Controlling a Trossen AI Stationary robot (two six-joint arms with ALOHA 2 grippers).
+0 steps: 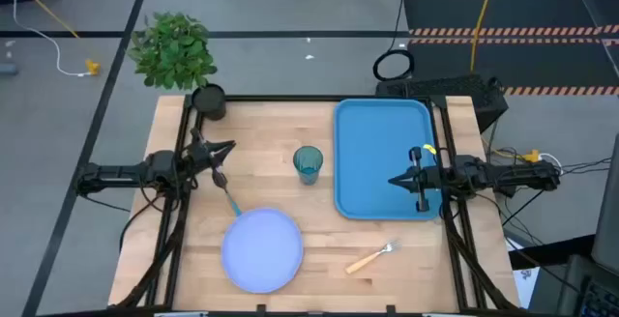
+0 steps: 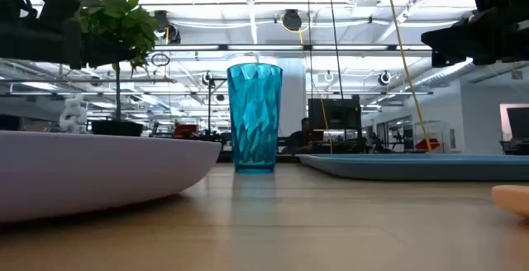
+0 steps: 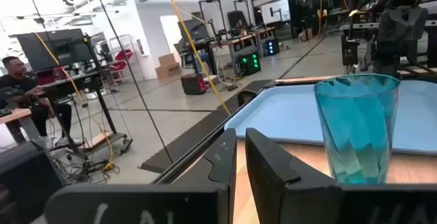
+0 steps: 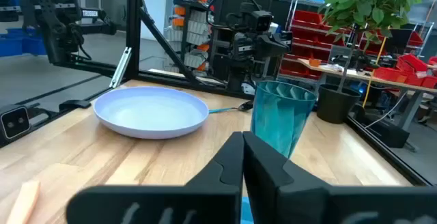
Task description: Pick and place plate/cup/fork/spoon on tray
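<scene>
From above, the spoon (image 1: 228,197) lies on the counter (image 1: 271,143) just beside the left pincer (image 1: 215,162), its handle running toward the plate (image 1: 262,249); that arm is nearer. The right pincer (image 1: 397,180) hangs shut and empty over the tray (image 1: 382,133).

The low view shows only the cup (image 2: 254,118) upright.

The left wrist view shows narrowly parted fingers (image 3: 222,159) holding nothing.

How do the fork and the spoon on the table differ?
The fork has an orange handle and pale tines; the spoon has a thin light-blue handle and a dark bowl. The fork lies near the tray's front edge, well apart from both arms; the spoon lies just above the plate, right beside the left end effector. Both lie flat on the wooden table, outside the tray.
</scene>
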